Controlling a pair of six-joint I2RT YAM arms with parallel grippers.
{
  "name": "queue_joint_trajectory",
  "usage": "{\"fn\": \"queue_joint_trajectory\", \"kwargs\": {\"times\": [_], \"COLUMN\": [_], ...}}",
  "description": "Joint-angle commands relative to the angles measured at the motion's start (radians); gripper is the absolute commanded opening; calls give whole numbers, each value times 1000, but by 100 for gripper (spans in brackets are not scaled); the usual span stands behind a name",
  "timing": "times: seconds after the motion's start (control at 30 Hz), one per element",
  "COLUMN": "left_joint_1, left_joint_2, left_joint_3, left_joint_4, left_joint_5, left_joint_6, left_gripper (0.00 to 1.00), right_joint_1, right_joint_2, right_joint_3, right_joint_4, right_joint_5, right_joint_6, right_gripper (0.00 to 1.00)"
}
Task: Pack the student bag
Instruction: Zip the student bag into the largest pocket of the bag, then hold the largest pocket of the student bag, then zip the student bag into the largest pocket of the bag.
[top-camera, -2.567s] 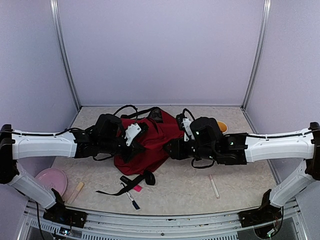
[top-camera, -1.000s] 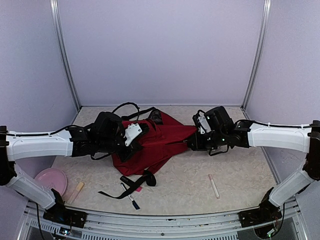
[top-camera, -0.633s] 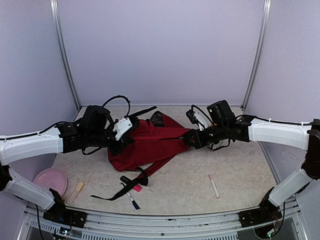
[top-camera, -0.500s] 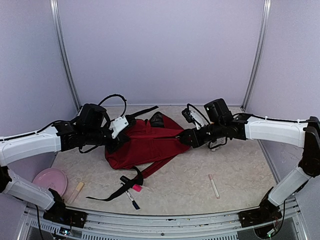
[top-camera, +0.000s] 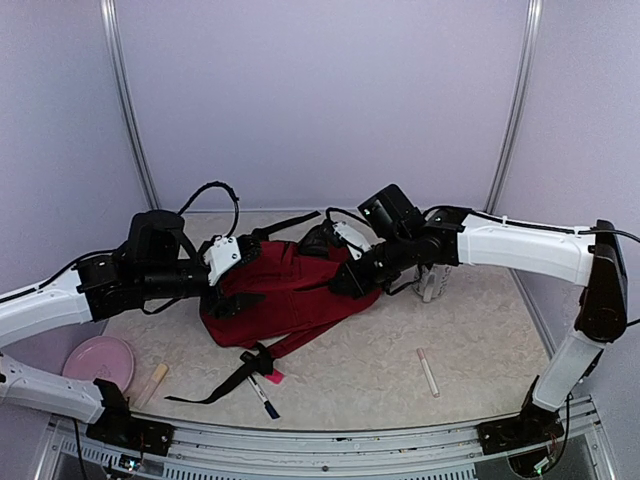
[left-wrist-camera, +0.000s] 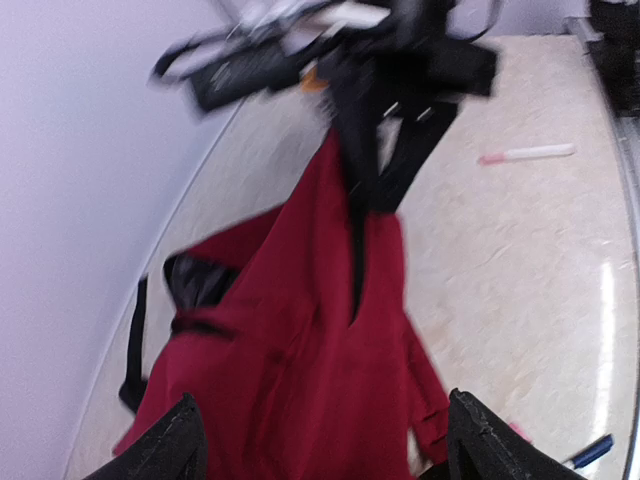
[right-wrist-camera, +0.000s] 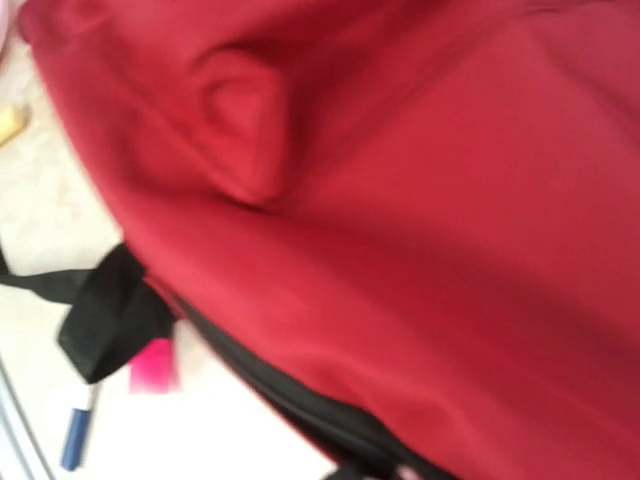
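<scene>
Left wrist view: your left end effector (left-wrist-camera: 322, 445) just released the dark red fabric backpack (left-wrist-camera: 300, 340); right end effector (top-camera: 345, 279) alone grasps it.

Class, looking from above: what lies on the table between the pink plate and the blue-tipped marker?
In the top view, a pale yellow stick and a loose black strap lie between the pink plate and the marker.

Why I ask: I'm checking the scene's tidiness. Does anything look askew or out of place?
The student bag lies crumpled and skewed rather than upright, one black strap trailing toward the near edge beside a marker. A pale stick lies loose to its right.
</scene>
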Motion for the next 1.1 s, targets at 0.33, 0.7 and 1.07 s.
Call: {"fn": "queue_joint_trajectory", "kwargs": {"times": [0.33,0.7,1.07], "left_joint_1": [-128,-96,-38], "left_joint_2": [366,384,274], "left_joint_3": [55,22,1], "left_joint_4": [219,127,-13], "left_joint_5": [-55,-23,-52], "left_joint_6": [122,116,143], "left_gripper": [76,0,0], "right_joint_1": [48,-156,-333], "right_joint_2": [-15,-132,-197], "right_joint_3": [102,-28,-107], "right_joint_4": [-78,-221,-278], "right_joint_5": [-98,76,123], "right_joint_6": [29,-4,-119], "right_gripper": [0,0,0]}}
